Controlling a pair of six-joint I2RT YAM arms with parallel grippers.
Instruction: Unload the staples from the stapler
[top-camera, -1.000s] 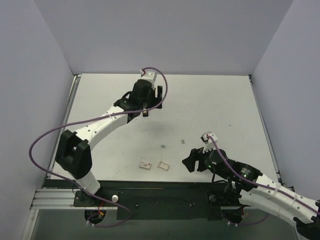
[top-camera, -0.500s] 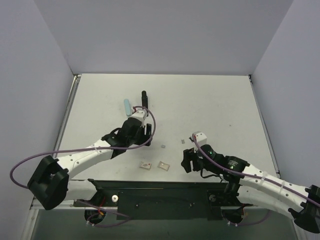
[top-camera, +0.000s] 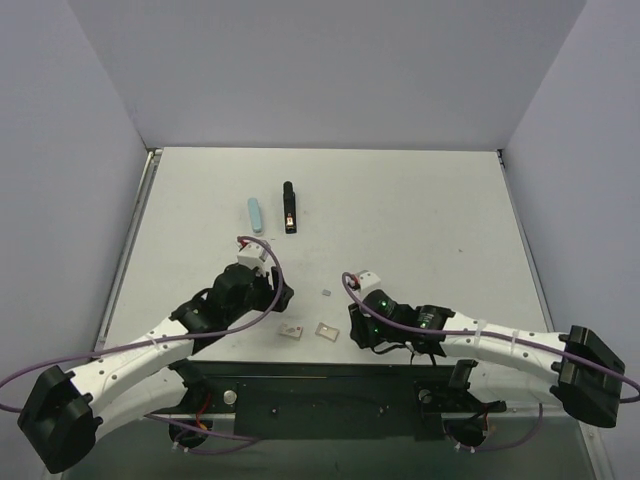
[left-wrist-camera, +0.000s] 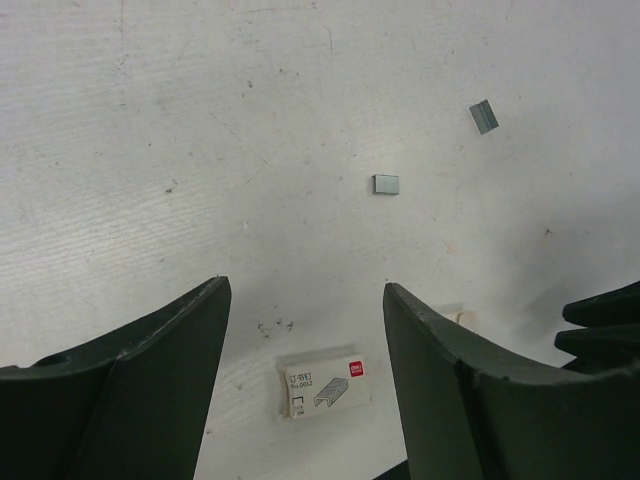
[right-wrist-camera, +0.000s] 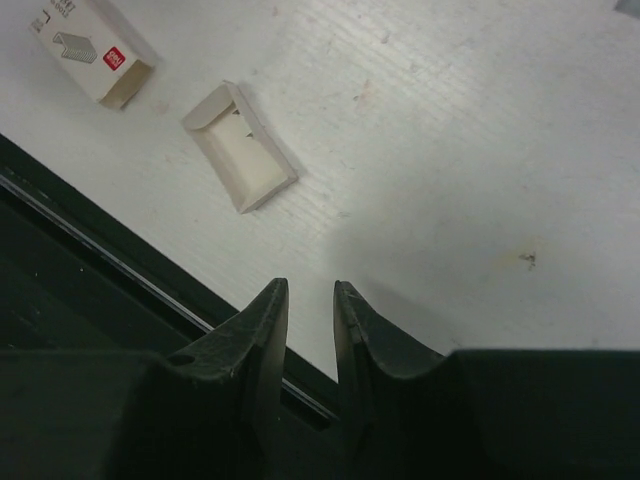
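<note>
The overhead camera sat high behind the near edge of the table (top-camera: 420, 200), looking down on all of it, with the staple box (top-camera: 291, 329) small near that edge. The left wrist camera hung low just left of the box (left-wrist-camera: 325, 385), tilted down across it toward a loose staple (left-wrist-camera: 386, 183) beyond. The right wrist camera sat closest, to the box's right, catching the box (right-wrist-camera: 92, 45) at its corner and the open tray (right-wrist-camera: 240, 145) beside it. All three views shared the box.
</note>
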